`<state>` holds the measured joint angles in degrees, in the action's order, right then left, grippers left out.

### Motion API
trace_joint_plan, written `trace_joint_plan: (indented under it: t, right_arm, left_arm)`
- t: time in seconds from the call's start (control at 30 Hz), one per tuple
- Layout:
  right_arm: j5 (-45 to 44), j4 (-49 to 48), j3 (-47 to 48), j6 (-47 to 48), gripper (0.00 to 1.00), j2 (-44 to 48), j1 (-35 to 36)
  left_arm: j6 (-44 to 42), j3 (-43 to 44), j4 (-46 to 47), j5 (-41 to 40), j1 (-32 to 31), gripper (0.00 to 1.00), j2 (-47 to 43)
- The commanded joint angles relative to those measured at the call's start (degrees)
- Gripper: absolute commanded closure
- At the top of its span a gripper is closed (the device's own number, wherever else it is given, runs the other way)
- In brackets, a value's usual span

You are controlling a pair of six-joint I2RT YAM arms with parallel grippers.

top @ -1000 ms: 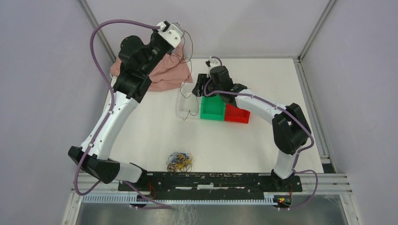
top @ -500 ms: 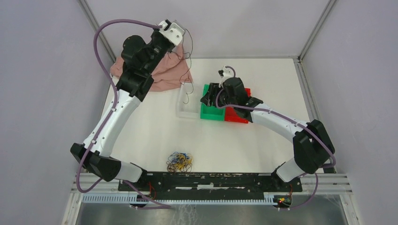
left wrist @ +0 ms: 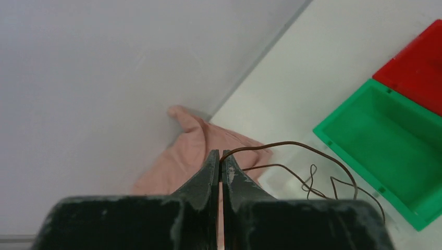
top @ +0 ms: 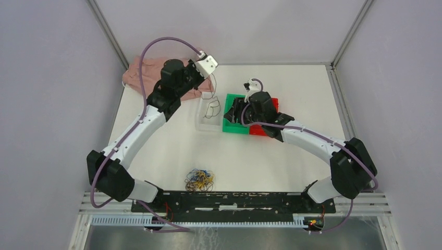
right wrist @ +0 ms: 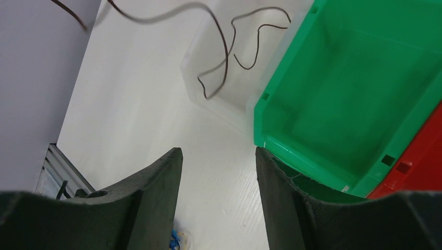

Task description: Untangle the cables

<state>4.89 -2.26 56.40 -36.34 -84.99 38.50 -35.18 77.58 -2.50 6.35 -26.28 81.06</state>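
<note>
Right now it looks like the drop-off step for one freed strand. Left gripper [left wrist: 221,166] has its fingers pressed together on the end of a brown cable [left wrist: 281,142]. The strand arcs out and hangs down over the clear bin [top: 207,128]; the loops look to be inside it, but I can't tell if they touch the floor. Right gripper [right wrist: 218,153] hovers over the corner of the green bin [right wrist: 354,78], fingers spread, nothing between them. Green bin is bare, red bin [left wrist: 417,67] touching it on the far side. Other cables sit as a yellow/blue tangle [top: 199,179] on the table near the arm bases, well apart from both grippers. Pink cloth [left wrist: 193,151] is at back-left, beyond the clear bin. Next move, my guess: lower left a bit so the loops settle in the clear bin, then let go. The wire looks springy, so it could hop the rim or snag a finger. After that, go to the tangle for another strand.
</note>
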Motion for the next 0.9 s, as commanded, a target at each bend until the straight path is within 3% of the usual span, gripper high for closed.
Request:
trace_joint_plan:
  t: [0.0,0.87]
  right_arm:
    - [-3.19,-1.17,0.13,-1.84,0.39,3.17,-0.51]
    - [-4.15,-1.25,-3.33,-4.57,0.38,4.12,-6.39]
  left_arm:
    - [5.56,-2.08,-2.67,1.29,-0.16,0.97,0.5]
    - [3.8,2.74,-2.0,0.55,-0.24,0.97,23.78]
